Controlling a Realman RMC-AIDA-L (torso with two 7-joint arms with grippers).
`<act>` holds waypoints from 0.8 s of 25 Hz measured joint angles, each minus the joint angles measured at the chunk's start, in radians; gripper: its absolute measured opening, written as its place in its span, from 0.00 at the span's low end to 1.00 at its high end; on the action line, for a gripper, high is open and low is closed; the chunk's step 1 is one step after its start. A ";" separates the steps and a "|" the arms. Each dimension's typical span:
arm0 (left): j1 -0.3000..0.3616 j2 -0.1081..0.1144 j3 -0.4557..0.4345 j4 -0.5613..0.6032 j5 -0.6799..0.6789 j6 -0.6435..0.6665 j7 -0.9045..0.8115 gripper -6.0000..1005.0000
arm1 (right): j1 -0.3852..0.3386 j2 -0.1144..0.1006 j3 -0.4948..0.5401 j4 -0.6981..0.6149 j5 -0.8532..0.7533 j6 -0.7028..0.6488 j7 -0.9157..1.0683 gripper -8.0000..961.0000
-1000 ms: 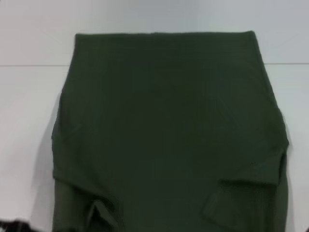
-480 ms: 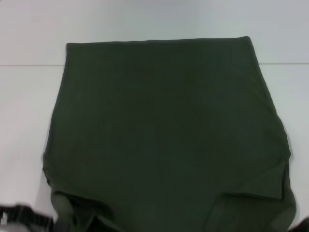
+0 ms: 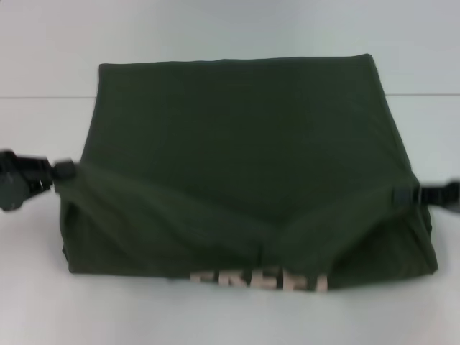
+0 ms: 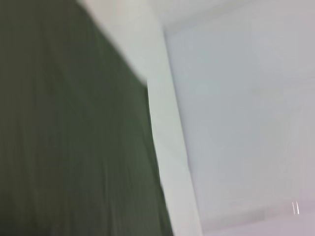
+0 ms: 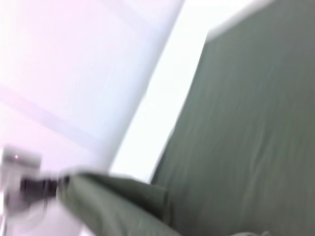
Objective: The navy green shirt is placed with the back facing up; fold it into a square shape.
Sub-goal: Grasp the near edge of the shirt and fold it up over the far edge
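Observation:
The navy green shirt (image 3: 237,136) lies on the white table (image 3: 43,72). Its near part is lifted and folded towards the far side, and cream lettering (image 3: 259,280) shows along the near fold. My left gripper (image 3: 61,172) is shut on the shirt's left edge. My right gripper (image 3: 404,195) is shut on its right edge. Both hold the cloth raised, with the lifted layer sagging between them. The left wrist view shows the shirt (image 4: 69,137) beside bare table. The right wrist view shows the shirt (image 5: 246,128) and, farther off, the left gripper (image 5: 47,186) on the cloth.
The white table surrounds the shirt on all sides, with a thin seam line (image 3: 43,97) running across it at the far side. The table's edge and a pale surface (image 4: 236,113) beyond it fill the rest of the left wrist view.
Both grippers have come into view at the shirt's sides and lifted its near part up and away from me. The underside lettering now shows at the near fold.

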 joint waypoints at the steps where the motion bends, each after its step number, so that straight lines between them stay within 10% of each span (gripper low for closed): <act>1: 0.004 -0.003 -0.005 -0.011 -0.036 -0.048 0.004 0.04 | -0.002 0.000 0.005 0.021 0.038 0.047 -0.005 0.07; 20: 0.001 -0.137 -0.006 -0.088 -0.280 -0.477 0.251 0.04 | -0.002 0.129 0.012 0.187 0.340 0.627 -0.328 0.07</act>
